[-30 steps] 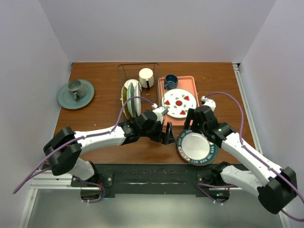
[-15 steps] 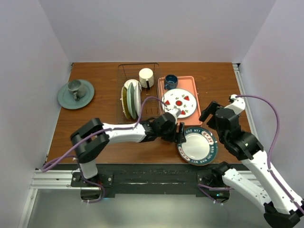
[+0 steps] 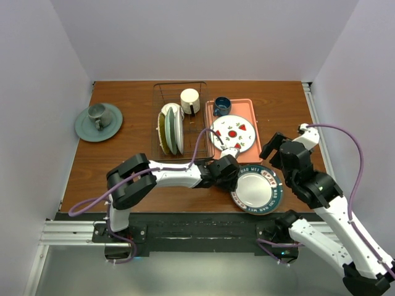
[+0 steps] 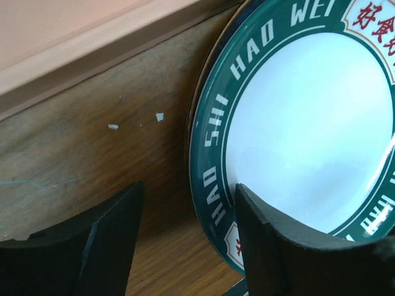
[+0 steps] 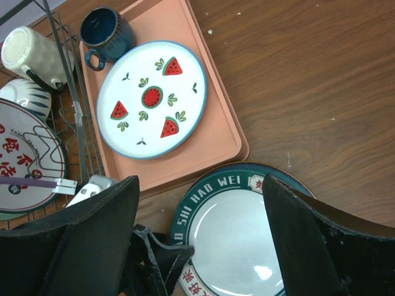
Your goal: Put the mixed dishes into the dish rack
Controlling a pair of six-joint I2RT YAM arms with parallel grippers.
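A dark teal-rimmed plate (image 3: pixel 256 189) with a white centre lies flat on the table near the front edge, just below the pink tray. My left gripper (image 3: pixel 234 178) is low at its left rim. In the left wrist view the plate (image 4: pixel 308 135) has one finger over it and the other over the wood, with a gap left: open, straddling the rim (image 4: pixel 188 197). My right gripper (image 3: pixel 276 148) hovers wide open (image 5: pixel 200 185) above the plate (image 5: pixel 241 240), holding nothing. The dish rack (image 3: pixel 154 123) holds upright plates (image 3: pixel 171 129) and a cream mug (image 3: pixel 190 100).
A pink tray (image 3: pixel 248 108) right of the rack carries a white fruit-patterned plate (image 3: pixel 232 133) and a dark blue cup (image 3: pixel 222 106). A grey-green cup on a saucer (image 3: pixel 99 120) sits at the far left. The tray's edge (image 4: pixel 62 37) lies close beside the left gripper.
The left gripper slid right to the teal plate's rim and its jaws narrowed. The right arm lifted off the plate and drew back to the right, then held still.
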